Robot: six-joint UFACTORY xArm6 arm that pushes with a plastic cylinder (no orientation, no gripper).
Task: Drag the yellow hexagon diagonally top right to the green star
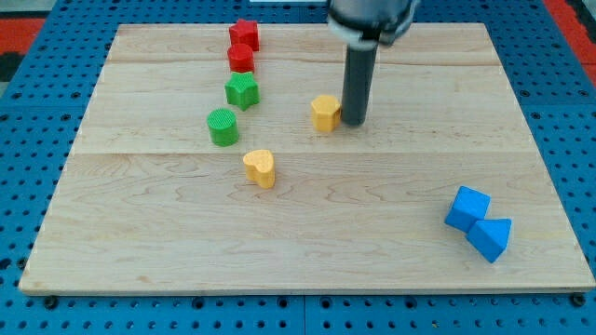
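Yellow hexagon (325,112) sits a little above the frame's centre on the wooden board (372,223), with my tip (355,122) touching or just beside its right edge. No pincer exists on this rod, so there is nothing to open or close. Green star (242,90) lies to the hexagon's upper left, well apart. Below that star stands a green cylinder (223,127).

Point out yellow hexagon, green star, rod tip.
yellow hexagon (325,112), camera view, top face
green star (241,90), camera view, top face
my tip (354,123), camera view, rod's lower end
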